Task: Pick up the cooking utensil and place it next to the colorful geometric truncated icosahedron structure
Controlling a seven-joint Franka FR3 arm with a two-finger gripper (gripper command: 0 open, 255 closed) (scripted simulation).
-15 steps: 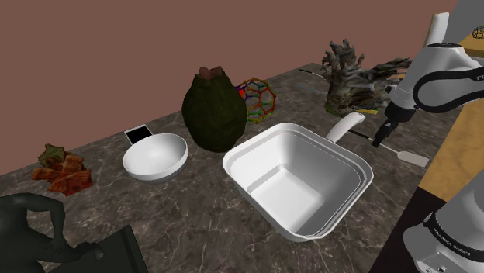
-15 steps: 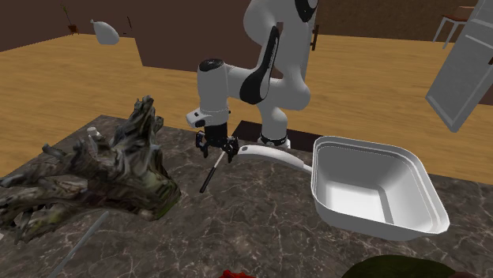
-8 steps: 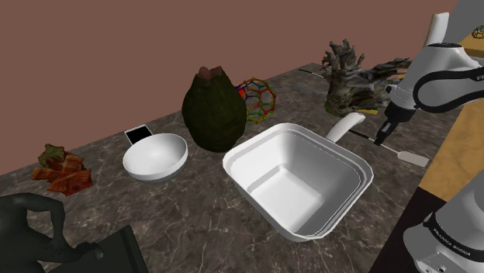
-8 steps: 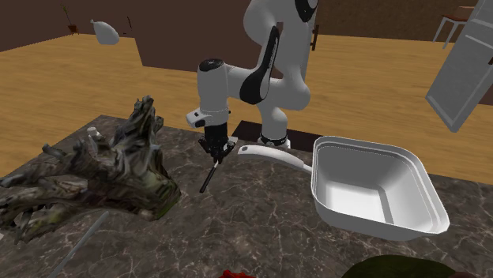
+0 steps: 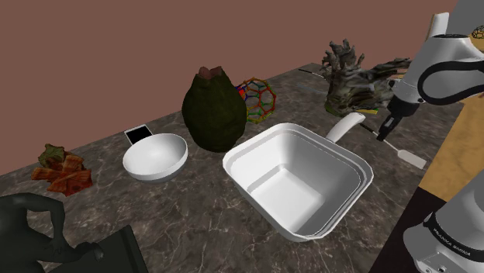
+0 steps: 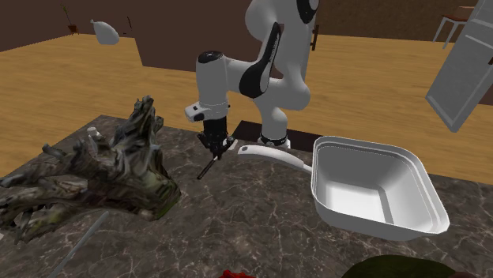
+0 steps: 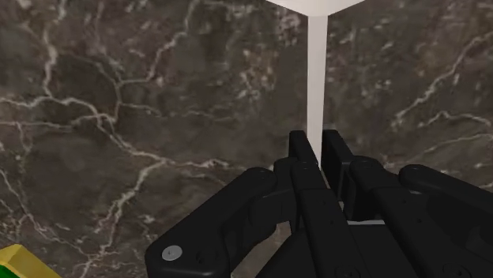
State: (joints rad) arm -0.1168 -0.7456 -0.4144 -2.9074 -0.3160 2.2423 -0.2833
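Dark, white-veined marble tops the desk [image 5: 194,213], with a plain brown wall [image 5: 116,46] behind it in the shoulder view. 1 s ago the black 2-finger hand [image 7: 316,144] stood open astride the long, slim cooking utensil [image 7: 317,79], which looks white in the wrist view and pale with a dark handle from outside. 0.5 s ago it had closed. Now it grips the utensil's shaft and has risen a little, so the utensil hangs tilted, its lower end seemingly just off the marble, near the handle of the white square pan [image 5: 299,186].

The pick looks done; the carry remains. In the shoulder view the colourful wire-frame truncated icosahedron [image 5: 258,98] sits well apart at the hand's 9 o'clock, beyond the pan. A dark green lumpy mound [image 5: 213,108] stands just beside it at its 8 o'clock. Free marble beside the icosahedron looks tight, so gaining height first seems wise.
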